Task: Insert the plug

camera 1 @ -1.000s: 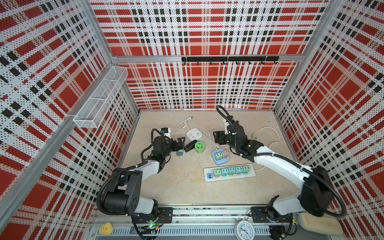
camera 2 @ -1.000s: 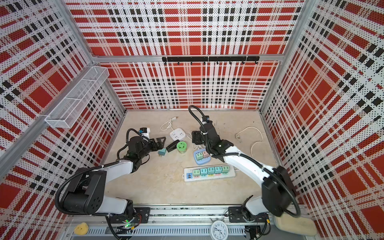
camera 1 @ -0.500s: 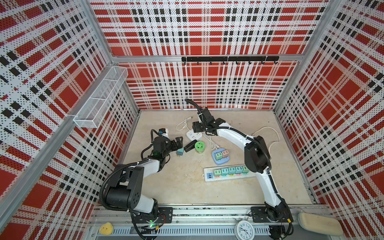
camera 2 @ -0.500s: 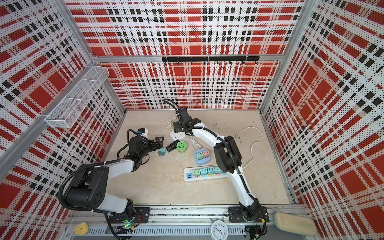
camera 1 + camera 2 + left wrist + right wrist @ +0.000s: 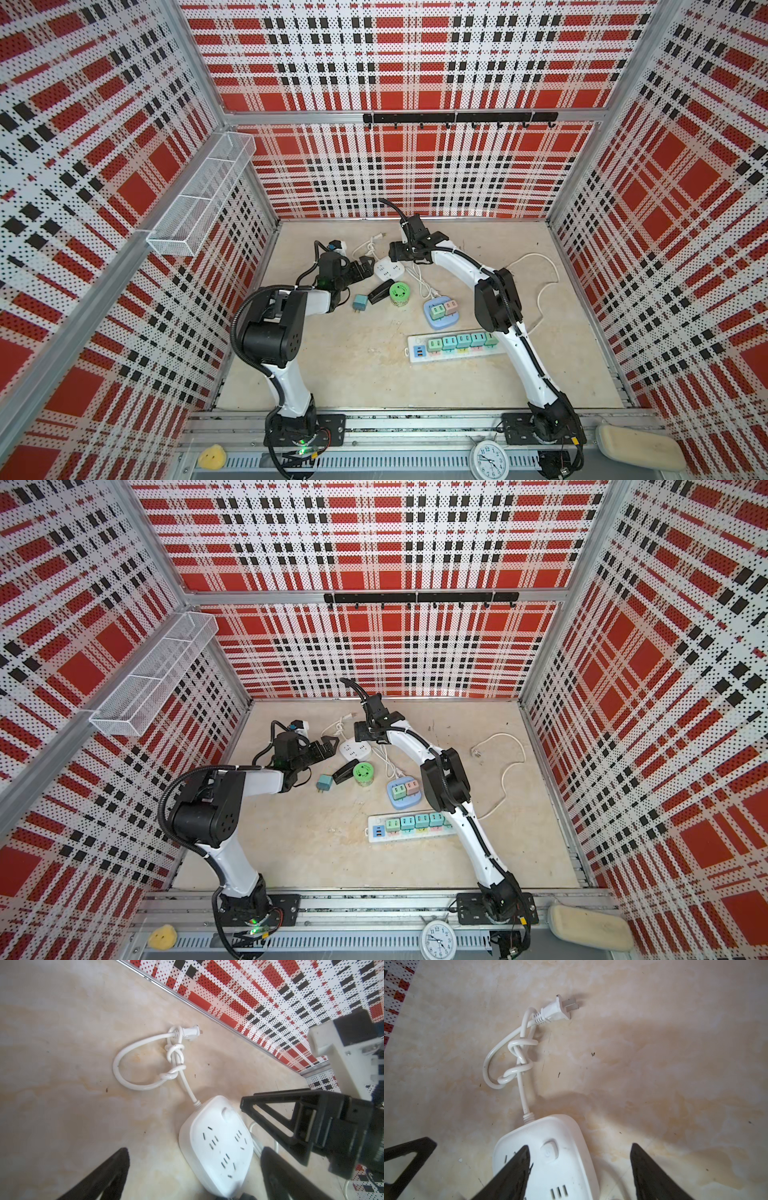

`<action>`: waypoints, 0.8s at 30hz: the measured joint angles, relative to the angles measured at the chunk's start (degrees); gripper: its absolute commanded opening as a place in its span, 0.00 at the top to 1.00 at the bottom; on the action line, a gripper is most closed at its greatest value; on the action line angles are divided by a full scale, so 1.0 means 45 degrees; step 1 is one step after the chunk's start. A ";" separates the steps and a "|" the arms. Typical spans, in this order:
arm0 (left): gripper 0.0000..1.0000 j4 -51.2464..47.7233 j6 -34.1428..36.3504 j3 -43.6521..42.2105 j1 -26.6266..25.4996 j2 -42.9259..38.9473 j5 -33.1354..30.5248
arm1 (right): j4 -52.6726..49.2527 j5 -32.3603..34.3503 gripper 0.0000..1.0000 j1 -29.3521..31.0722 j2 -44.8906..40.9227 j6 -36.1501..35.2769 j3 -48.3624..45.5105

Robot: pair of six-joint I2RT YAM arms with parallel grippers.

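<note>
White plug (image 5: 378, 236) lies loose on the floor, upper centre in both top views, just up-left of right gripper (image 5: 393, 252). Its jaws are apart and empty over the white socket block (image 5: 389, 269). Left gripper (image 5: 367, 266) is spread wide and empty.

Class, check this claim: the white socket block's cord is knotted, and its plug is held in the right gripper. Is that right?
No. The cord is knotted, but its plug lies loose on the table, not in the right gripper, whose jaws stand open and empty by the socket block. The right wrist view shows it.
</note>
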 measured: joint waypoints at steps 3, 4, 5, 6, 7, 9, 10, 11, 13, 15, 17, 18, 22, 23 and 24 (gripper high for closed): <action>0.01 0.0005 -0.0053 0.0282 -0.0112 0.0379 0.0073 | 0.0568 -0.0685 0.24 0.0034 0.0000 0.0369 -0.0384; 0.01 0.0010 -0.0073 0.0359 -0.0131 0.0495 0.0126 | 0.0767 -0.0928 0.25 0.0068 0.0000 0.0529 -0.0563; 0.01 0.0005 -0.0097 0.0442 -0.0146 0.0622 0.0165 | 0.0918 -0.1141 0.25 0.0087 0.0000 0.0670 -0.0729; 0.01 0.0005 -0.0121 0.0529 -0.0151 0.0772 0.0209 | 0.1093 -0.1389 0.25 0.0126 0.0005 0.0874 -0.0933; 0.01 0.0005 -0.0141 0.0588 -0.0170 0.0889 0.0243 | 0.1248 -0.1579 0.25 0.0151 0.0010 0.1005 -0.1107; 0.01 -0.0010 -0.0175 0.0651 -0.0180 0.1073 0.0267 | 0.1540 -0.1870 0.26 0.0199 0.0024 0.1292 -0.1404; 0.01 -0.0010 -0.0185 0.0680 -0.0185 0.1151 0.0277 | 0.1651 -0.1953 0.26 0.0223 0.0034 0.1389 -0.1491; 0.01 -0.0005 -0.0199 0.0695 -0.0189 0.1209 0.0277 | 0.1787 -0.2035 0.26 0.0248 0.0034 0.1496 -0.1603; 0.01 -0.0005 -0.0228 0.0704 -0.0189 0.1316 0.0277 | 0.2006 -0.2113 0.28 0.0287 0.0034 0.1637 -0.1773; 0.01 -0.0005 -0.0238 0.0704 -0.0189 0.1389 0.0277 | 0.2263 -0.2118 0.31 0.0359 0.0034 0.1705 -0.1943; 0.01 0.0010 -0.0291 0.0699 -0.0160 0.1423 0.0272 | 0.2603 -0.2098 0.33 0.0471 0.0029 0.1744 -0.2118; 0.01 0.0073 -0.0340 0.0670 -0.0112 0.1428 0.0272 | 0.2822 -0.2079 0.33 0.0559 0.0024 0.1749 -0.2225; 0.01 0.0748 -0.0520 0.0078 0.0083 0.1418 0.0243 | 0.3254 -0.1870 0.35 0.0865 0.0005 0.1792 -0.2404; 0.01 0.0986 -0.0529 -0.0083 0.0136 0.1409 0.0248 | 0.3279 -0.1826 0.35 0.0942 0.0005 0.1797 -0.2409; 0.01 0.1156 -0.0563 -0.0223 0.0189 0.1365 0.0262 | 0.3274 -0.1797 0.36 0.1015 0.0005 0.1802 -0.2409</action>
